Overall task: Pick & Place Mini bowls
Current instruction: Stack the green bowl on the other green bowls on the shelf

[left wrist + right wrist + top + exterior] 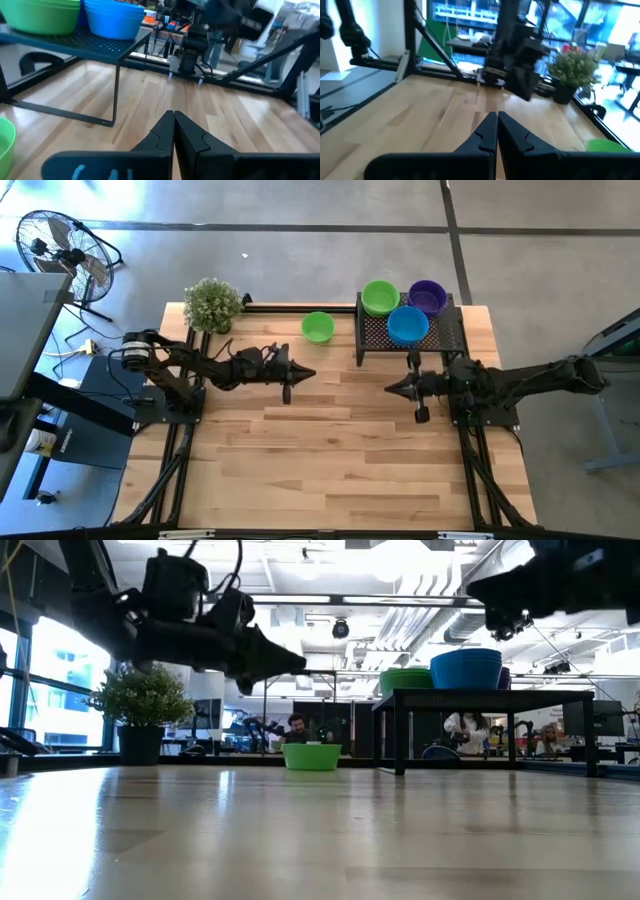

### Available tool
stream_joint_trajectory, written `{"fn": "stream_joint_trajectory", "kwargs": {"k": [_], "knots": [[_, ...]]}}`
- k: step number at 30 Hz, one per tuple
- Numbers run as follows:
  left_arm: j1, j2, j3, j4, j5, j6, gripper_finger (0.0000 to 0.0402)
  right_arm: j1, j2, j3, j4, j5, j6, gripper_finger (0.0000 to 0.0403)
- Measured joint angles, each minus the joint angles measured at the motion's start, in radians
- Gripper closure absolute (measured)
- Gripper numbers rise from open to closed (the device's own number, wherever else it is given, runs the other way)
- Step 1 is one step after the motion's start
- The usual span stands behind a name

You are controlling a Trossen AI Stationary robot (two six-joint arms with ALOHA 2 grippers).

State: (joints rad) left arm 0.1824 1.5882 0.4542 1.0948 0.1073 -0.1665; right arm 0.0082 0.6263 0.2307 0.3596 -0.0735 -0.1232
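Though no bowl sits in either grip, both arms hover over the middle of the wooden table [330, 450], tips turned toward each other and well apart, both on the move. Left gripper [308, 374] clenched on nothing, fingers [167, 131] pressed flat together. Right gripper [392, 387] likewise clamped tight and empty, fingers [506, 132] touching. On top of the black mesh rack [440, 337] at the far right edge: a green bowl [380, 297], a purple bowl [428, 296] and a blue bowl [407, 325], close together, each looking from table level like a short stack; probably the drop-off spot. One more green bowl [318, 327] alone on the tabletop, just left of the rack and near the potted plant [212, 304], likely next to go up. All small, round, shallow, glossy plastic in solid bright colours.
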Motion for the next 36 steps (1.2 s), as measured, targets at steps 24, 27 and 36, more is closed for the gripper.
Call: {"fn": "stream_joint_trajectory", "kwargs": {"k": [24, 27, 36], "knots": [[0.166, -0.002, 0.629, -1.233, -0.091, 0.155, 0.0315, 0.103, -0.008, -0.210, 0.372, -0.004, 0.014, 0.0401], [0.211, 0.026, 0.632, -1.219, -0.090, 0.186, 0.0267, 0.103, -0.008, -0.210, 0.372, -0.004, 0.013, 0.0402], [0.304, 0.142, 0.633, -1.216, -0.057, 0.353, 0.0196, 0.103, -0.008, -0.210, 0.371, -0.004, 0.011, 0.0401]]}}
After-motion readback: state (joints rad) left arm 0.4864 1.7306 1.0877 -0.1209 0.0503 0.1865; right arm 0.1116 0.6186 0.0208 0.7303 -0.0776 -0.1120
